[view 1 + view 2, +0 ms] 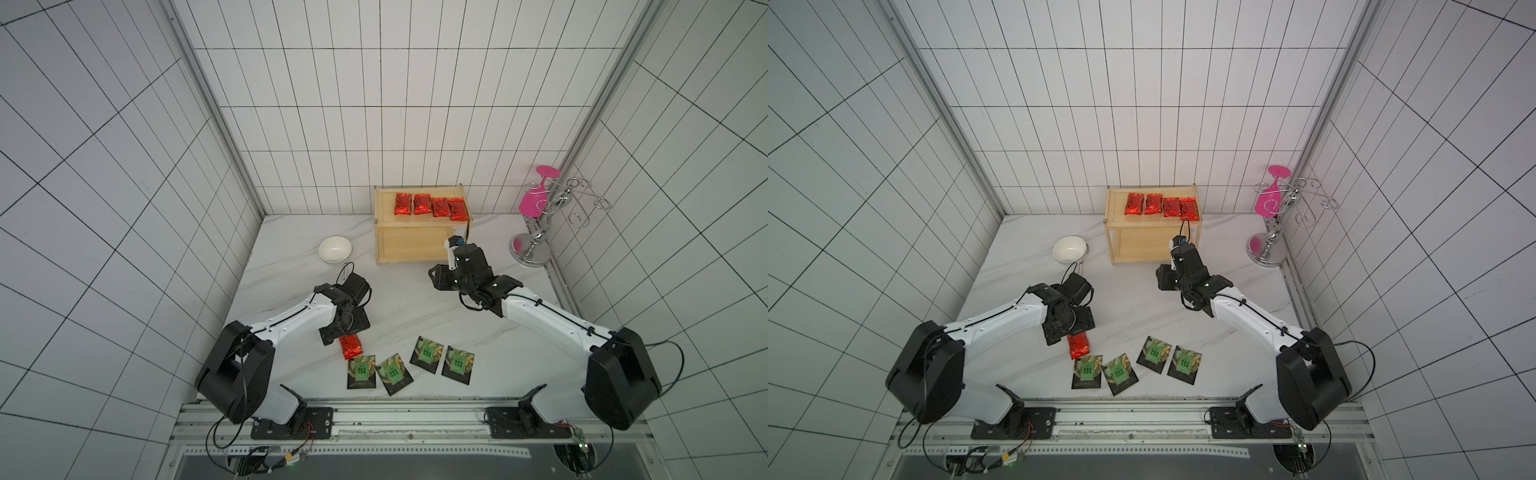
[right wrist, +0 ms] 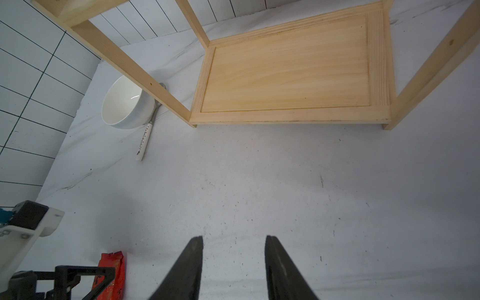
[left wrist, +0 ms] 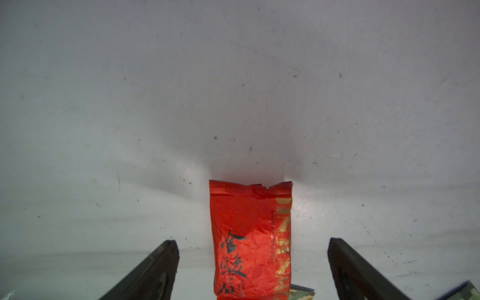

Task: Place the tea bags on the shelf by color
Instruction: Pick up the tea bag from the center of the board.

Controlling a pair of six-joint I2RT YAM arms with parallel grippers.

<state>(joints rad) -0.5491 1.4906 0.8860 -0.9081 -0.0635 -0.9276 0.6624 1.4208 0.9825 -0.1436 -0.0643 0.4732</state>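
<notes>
The left gripper is being held with its jaws wide apart, one on each side of the red bag, and nothing is being clamped yet. The bag is being seen flat on the table, well in front of the shelf and toward the robot's left. Its near end is lying just beside the nearest of the black bags, perhaps touching it.

The foil is being judged light, thin, crinkled and slick, and slightly puffed by its contents. A pinch across the narrow width at mid-body is therefore being favoured, with the fingertips brought right down to the table. A grip on the notched sealed end is being judged apt to slip or fold.

The right gripper is being held partly apart and empty, just in front of the shelf. Four red bags are being shown in a row on the top board, while the lower board is being left bare. The four black bags are lying farthest from the shelf.
</notes>
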